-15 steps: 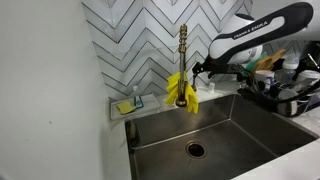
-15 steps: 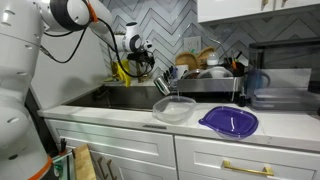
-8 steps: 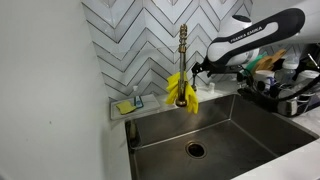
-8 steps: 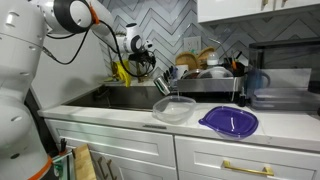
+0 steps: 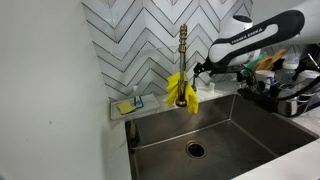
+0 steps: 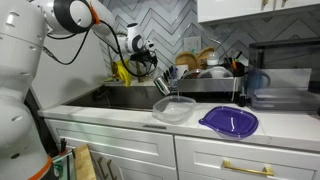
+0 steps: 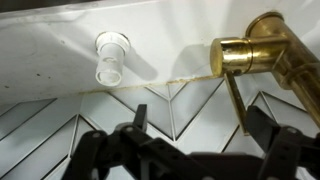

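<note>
Our gripper (image 5: 196, 70) has its two fingers spread wide and holds nothing. It is just beside the tall shiny gold metal tap (image 5: 183, 45) at the back of the steel sink (image 5: 240, 125). We think the tap is hard, stiff and slippery, so its thin stem is best to grab. We count one tap, with one floppy yellow glove (image 5: 181, 88) hanging on it.

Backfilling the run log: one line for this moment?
claw: open, empty | position: beside brass faucet, above sink | yellow glove: draped over brass faucet
</note>
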Controlling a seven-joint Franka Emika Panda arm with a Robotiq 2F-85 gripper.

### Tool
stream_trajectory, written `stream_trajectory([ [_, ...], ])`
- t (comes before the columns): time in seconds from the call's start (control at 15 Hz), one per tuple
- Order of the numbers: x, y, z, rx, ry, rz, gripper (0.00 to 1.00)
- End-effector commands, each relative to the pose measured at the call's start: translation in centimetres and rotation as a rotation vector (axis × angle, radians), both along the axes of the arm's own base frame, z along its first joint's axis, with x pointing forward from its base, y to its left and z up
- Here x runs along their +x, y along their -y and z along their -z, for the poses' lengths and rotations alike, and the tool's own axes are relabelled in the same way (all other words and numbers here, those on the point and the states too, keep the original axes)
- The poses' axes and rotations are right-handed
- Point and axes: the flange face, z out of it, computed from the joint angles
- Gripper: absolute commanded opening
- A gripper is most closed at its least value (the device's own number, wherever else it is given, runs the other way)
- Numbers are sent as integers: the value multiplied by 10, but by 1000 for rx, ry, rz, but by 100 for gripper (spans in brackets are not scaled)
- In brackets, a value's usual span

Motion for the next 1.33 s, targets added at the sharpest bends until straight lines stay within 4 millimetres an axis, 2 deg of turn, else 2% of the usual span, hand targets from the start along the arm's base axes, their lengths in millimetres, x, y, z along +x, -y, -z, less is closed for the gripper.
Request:
stream_trajectory([
  [0.0, 3, -3, 7, -8, 0, -6, 100],
  [0.67, 4, -18, 12, 40, -5, -5, 100],
  [1.27, 15, -12, 14, 20, 24, 9, 100],
])
